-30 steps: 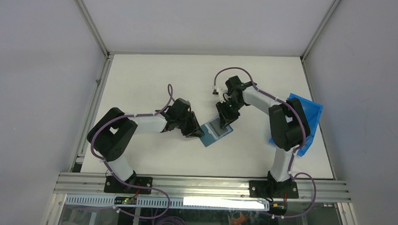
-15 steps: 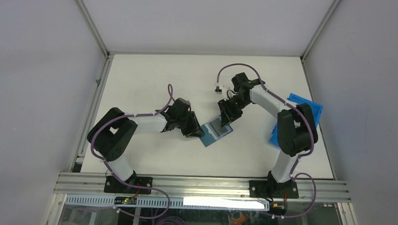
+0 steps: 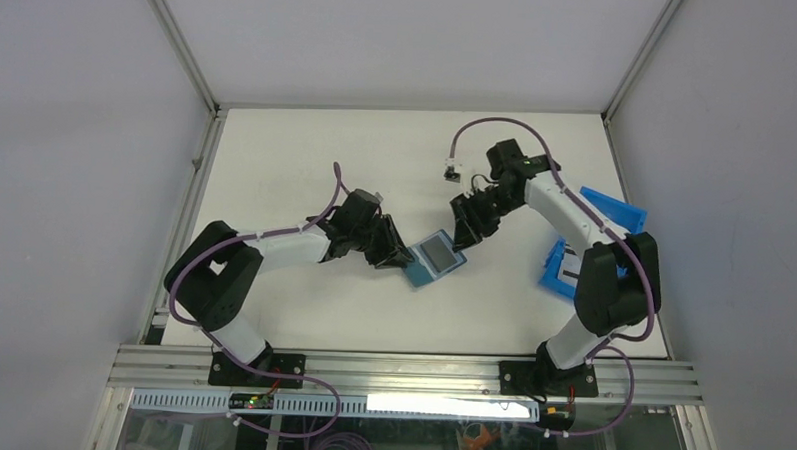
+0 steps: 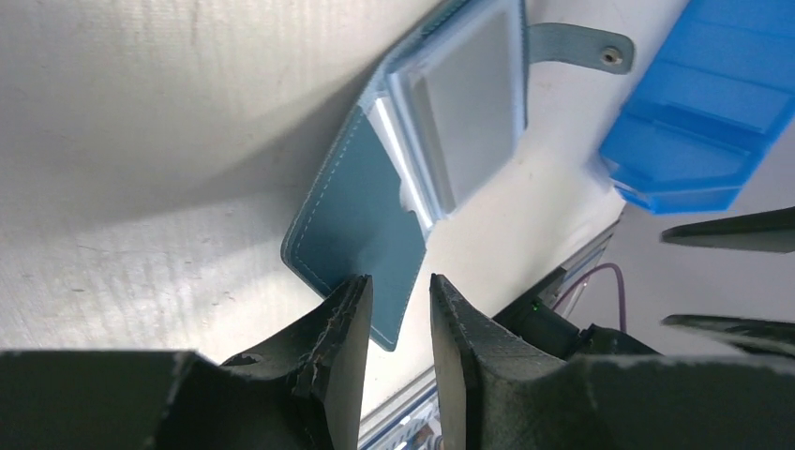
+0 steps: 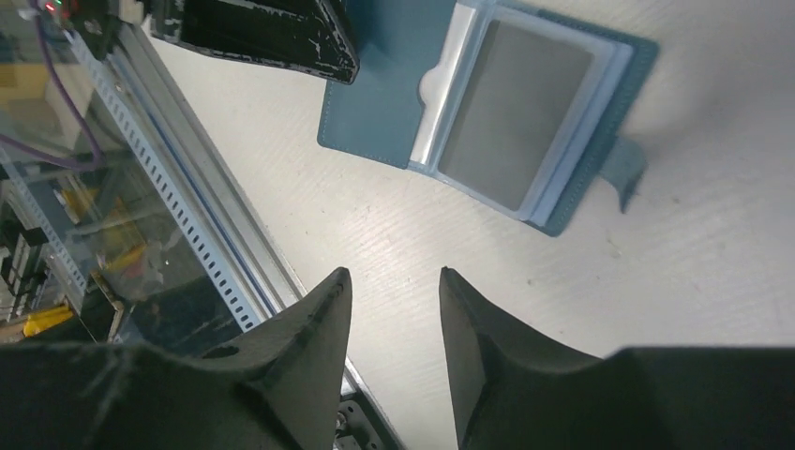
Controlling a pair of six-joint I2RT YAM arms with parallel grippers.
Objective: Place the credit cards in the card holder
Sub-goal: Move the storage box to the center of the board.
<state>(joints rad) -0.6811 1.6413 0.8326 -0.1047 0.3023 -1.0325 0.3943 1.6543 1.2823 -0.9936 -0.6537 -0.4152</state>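
Note:
The teal-blue card holder lies open on the white table, its snap tab to the far side. It also shows in the right wrist view. A grey rectangle fills its top clear pocket; I cannot tell whether it is a card. White cards with black stripes lie in the blue bin. My left gripper is slightly open at the corner of the holder's plain flap, with one fingertip over the flap. My right gripper is open and empty, held off the holder's upper right.
The bright-blue plastic bin lies at the table's right edge, partly behind my right arm; it also shows in the left wrist view. The aluminium rail runs along the near edge. My left gripper's black fingers show in the right wrist view.
My right gripper has drawn back from the holder toward the upper right, and its arm has swung right but is still over part of the bin. My left gripper has risen slightly; the holder has shifted slightly.

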